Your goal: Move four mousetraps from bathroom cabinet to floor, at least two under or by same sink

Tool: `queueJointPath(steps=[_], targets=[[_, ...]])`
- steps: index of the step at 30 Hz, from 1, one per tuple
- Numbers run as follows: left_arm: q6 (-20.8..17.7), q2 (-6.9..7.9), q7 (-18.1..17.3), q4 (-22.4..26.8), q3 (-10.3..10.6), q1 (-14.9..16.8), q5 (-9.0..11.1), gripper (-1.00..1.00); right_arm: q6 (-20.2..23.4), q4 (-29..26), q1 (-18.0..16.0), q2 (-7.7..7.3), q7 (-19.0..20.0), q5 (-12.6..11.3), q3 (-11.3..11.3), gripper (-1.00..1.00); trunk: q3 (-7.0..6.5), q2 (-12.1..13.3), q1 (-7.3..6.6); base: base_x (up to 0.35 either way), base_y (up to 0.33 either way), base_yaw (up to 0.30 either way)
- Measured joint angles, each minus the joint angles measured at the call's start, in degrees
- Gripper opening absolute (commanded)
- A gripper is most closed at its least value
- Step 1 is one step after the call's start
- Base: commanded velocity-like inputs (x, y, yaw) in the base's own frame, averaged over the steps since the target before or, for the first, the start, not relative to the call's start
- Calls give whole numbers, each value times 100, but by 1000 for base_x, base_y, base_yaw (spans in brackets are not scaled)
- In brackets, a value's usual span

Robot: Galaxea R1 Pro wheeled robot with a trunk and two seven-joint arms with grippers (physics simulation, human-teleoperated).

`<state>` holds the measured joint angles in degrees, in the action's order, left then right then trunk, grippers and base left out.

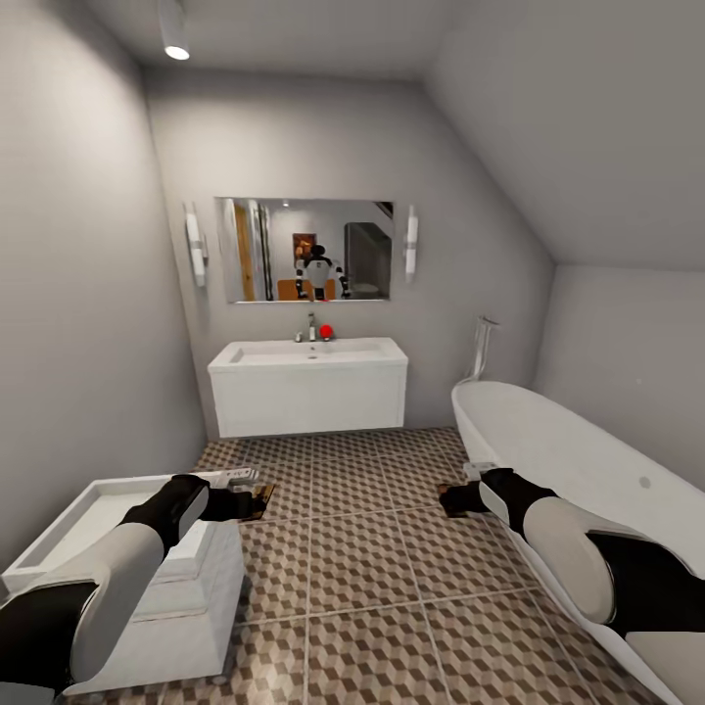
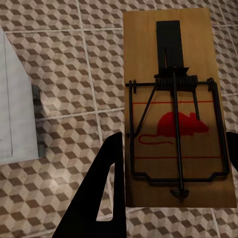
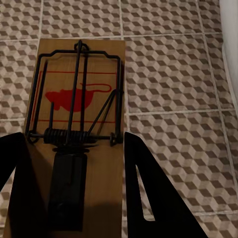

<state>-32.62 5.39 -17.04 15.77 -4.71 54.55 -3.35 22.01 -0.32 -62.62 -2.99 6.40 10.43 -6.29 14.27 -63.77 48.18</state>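
Mousetraps: two are seen, one carried in each arm's jaws above the tiles, well short of the sink (image 1: 308,384).
Bathroom floor (image 1: 362,548): cube-patterned tiles run from the robot up to the vanity; no trap is seen lying on them yet.
Sink: it stands against the far wall under the mirror (image 1: 304,250), well apart from both arms, so a release here would probably leave neither trap under or next to it.
Bathtub (image 1: 578,470): it lies just beside the right arm; a sideways swing could knock the arm against its rim and jar the board loose.
Cabinet (image 1: 117,548): it sits under the left forearm, so lowering that arm straight down risks a collision or a trap left on the white top instead of the floor.
Left gripper (image 2: 171,148): its jaws are closed on the left mousetrap (image 2: 176,106), which is pinched by its long edges; such a hold may let the board tip.
Right gripper (image 3: 74,163): its jaws are clenched on the right mousetrap (image 3: 77,124) at the black pedal end; a drop from this height could bounce it away or flip it.
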Motion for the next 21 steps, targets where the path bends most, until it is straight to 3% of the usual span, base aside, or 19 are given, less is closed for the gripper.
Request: queueJointPath(steps=[12,21], targets=[[1,0,0,3,-1,0,-1,-100,-2,0,0,2,2,-1,0,-100,0,0,0,0,-12,2],[-6,0,1,5,0,-1,-1,-100,-1,0,-1,2,-2,0,0,-100,0,0,0,0,-231,0]])
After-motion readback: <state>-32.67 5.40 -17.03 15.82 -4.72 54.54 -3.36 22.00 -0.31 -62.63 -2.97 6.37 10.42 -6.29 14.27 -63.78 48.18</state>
